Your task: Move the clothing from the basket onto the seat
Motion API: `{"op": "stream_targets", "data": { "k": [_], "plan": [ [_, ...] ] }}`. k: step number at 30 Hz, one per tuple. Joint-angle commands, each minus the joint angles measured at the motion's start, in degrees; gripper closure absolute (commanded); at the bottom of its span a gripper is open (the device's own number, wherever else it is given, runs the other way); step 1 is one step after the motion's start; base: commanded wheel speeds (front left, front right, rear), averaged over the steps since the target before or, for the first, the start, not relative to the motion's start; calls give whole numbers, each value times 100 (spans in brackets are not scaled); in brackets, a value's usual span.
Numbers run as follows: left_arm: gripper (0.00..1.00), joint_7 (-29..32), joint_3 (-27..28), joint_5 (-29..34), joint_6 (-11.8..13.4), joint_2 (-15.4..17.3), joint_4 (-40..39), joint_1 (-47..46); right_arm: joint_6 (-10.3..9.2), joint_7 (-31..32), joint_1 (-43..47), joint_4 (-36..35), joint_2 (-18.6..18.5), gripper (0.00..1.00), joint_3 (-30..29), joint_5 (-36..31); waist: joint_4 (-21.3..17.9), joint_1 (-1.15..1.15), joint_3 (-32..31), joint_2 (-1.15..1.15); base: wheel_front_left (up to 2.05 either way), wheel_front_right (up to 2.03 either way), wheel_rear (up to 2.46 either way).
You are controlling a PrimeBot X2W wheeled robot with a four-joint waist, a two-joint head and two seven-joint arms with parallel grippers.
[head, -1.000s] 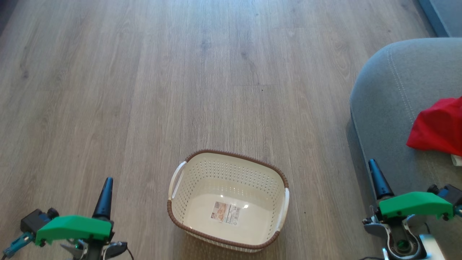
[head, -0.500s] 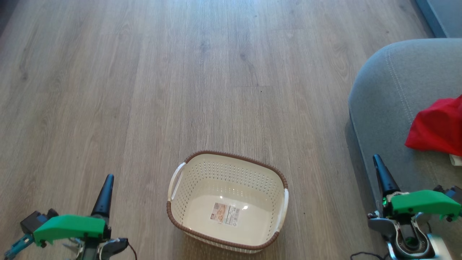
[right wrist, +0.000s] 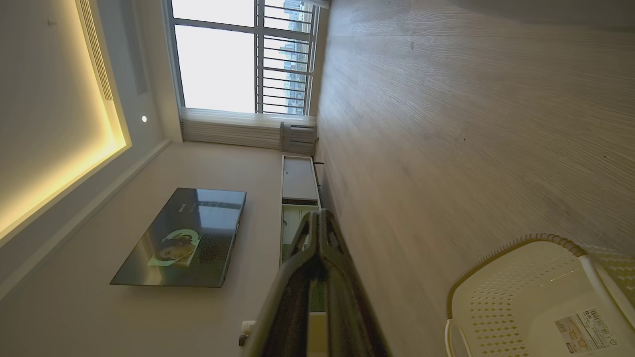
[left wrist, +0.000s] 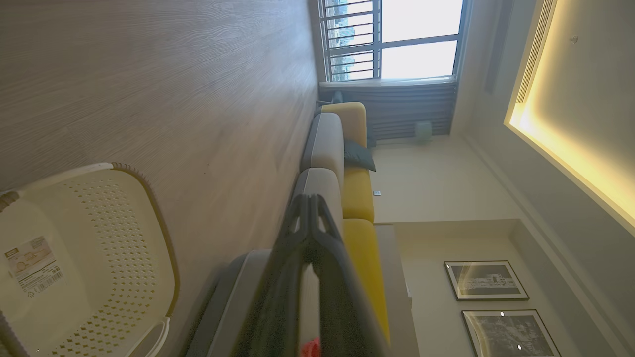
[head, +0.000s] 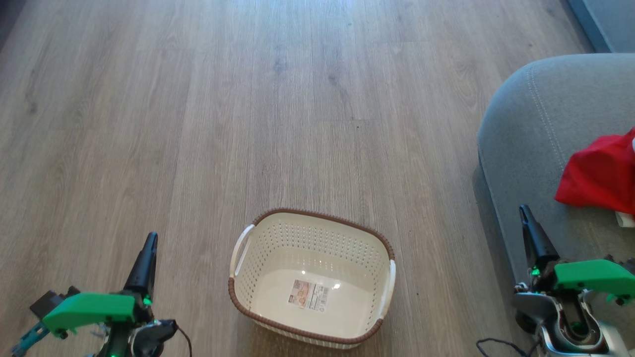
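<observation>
The cream basket (head: 253, 238) with its brown rim stands on the wood floor at the bottom centre of the head view; only a label lies on its floor. It also shows in the left wrist view (left wrist: 124, 233) and the right wrist view (right wrist: 501, 292). Red clothing (head: 598, 173) lies on the grey seat (head: 536, 119) at the right edge. My left gripper (head: 150, 239) is shut and holds nothing, left of the basket. My right gripper (head: 524, 210) is shut and holds nothing, over the seat's near edge. Shut fingertips show in each wrist view (left wrist: 308, 201) (right wrist: 317, 215).
Bare wood floor (head: 248, 99) stretches ahead and to the left. A grey and yellow sofa (left wrist: 347, 163) runs along the wall toward a window. A television (right wrist: 183, 238) and a low cabinet (right wrist: 297, 183) stand at the opposite wall.
Both grippers have drifted slightly: the left tip a little up, the right one to the right and up along the seat's edge. Basket and clothing stay put.
</observation>
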Motion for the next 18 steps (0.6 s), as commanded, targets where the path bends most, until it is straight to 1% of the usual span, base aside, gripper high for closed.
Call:
{"op": "stream_targets", "data": {
  "k": [1, 7, 18],
  "plan": [
    [100, 53, 217, -150, -8, 18, -225, -333, 4, 72, -102, -260, -22, 100, 86, 164, -1, 0, -2, 0, 0, 0, 0],
    [100, 144, 233, -509, -9, 6, -264, -349, 3, 164, -96, -337, -21, 100, 45, 543, -10, 0, -13, 0, 0, 0, 0],
    [100, 144, 232, -509, -9, 6, -265, -349, 3, 164, -96, -337, -21, 100, 45, 543, -10, 0, -13, 0, 0, 0, 0]
  ]
}}
